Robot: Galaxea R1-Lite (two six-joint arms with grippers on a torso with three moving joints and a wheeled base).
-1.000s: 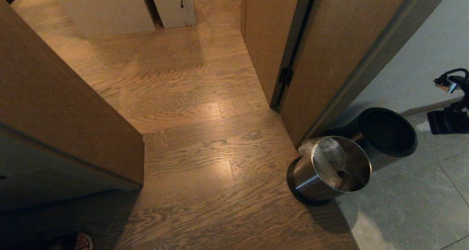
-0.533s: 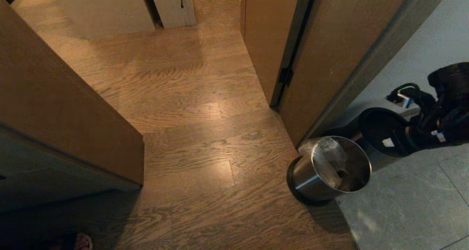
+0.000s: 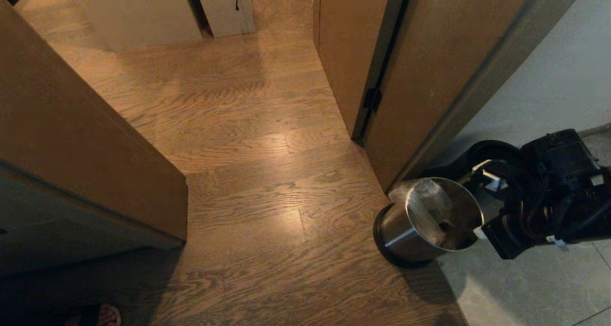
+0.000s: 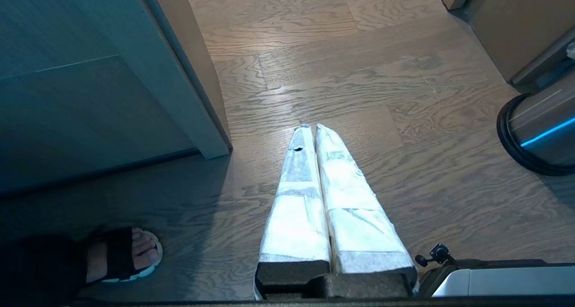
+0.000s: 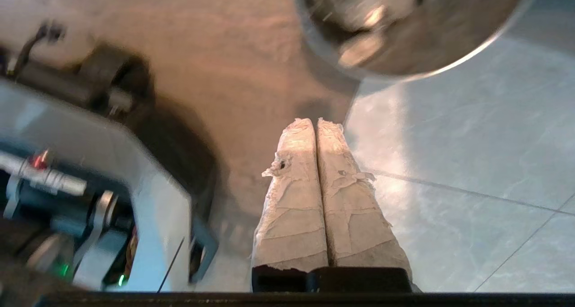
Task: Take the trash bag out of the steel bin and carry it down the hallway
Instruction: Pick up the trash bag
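The steel bin (image 3: pixel 405 230) stands upright where the wood floor meets the grey tiles, its shiny mouth open. The trash bag (image 3: pixel 429 206) lies crinkled and whitish inside it. My right arm (image 3: pixel 549 192) reaches in from the right, just beside the bin's rim. In the right wrist view the right gripper (image 5: pixel 316 122) is shut and empty, hanging over the floor seam short of the steel bin (image 5: pixel 404 28). The left gripper (image 4: pixel 312 127) is shut and empty above the wood planks, with the steel bin (image 4: pixel 539 131) off to its side. Grey hallway tiles (image 3: pixel 525 288) lie to the right.
The bin's black-rimmed top section (image 3: pixel 487 152) sits behind the bin, partly hidden by my right arm. A wooden door and frame (image 3: pixel 429 78) rise behind the bin. A wall panel (image 3: pixel 71 149) is on the left. A person's sandalled foot (image 4: pixel 126 255) stands near my base (image 5: pixel 90 163).
My right arm has swung in from the right edge towards the bin and now covers part of the black-rimmed top section. Bin, bag and left gripper have not moved.
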